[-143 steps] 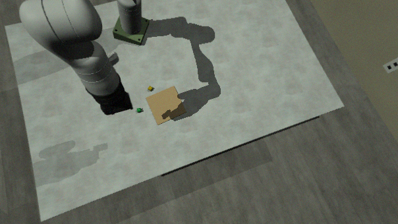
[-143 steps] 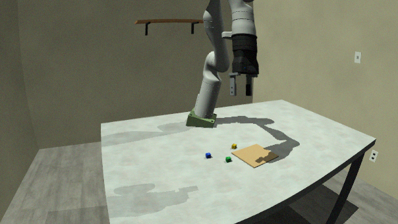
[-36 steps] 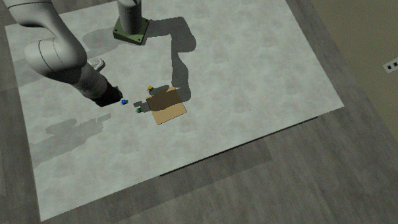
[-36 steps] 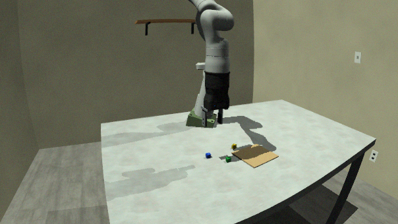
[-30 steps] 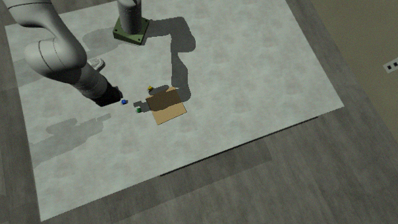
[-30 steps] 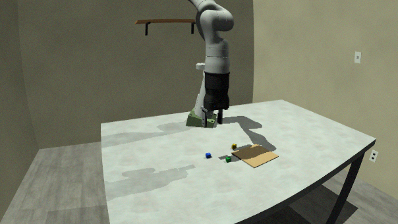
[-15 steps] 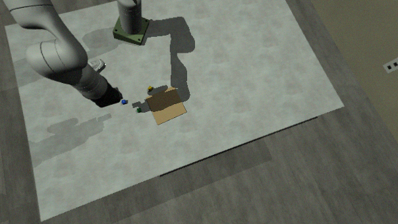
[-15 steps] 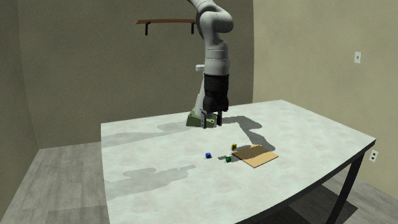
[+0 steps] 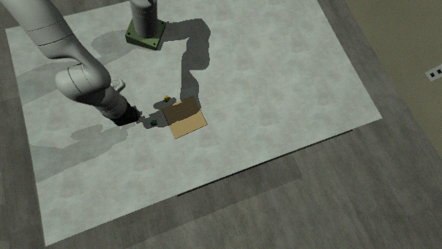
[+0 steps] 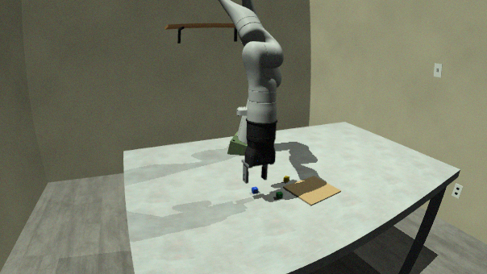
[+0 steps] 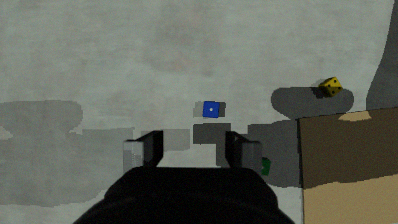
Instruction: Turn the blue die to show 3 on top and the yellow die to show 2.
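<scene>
On the grey desk, all three dice sit off the tan mat. Your tool hangs wide open and empty above the blue die; the yellow die and green die lie beside the mat. Nothing is done yet.

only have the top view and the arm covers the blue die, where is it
Observer: The blue die sits on the bare table, off the mat, with the green die roughly between them.
Operator: gripper on it
Observer: No. The gripper hangs open just above it, not touching, holding nothing.
Operator: what face is up
Observer: In the wrist view its upward face seems to show a single pip.
</scene>
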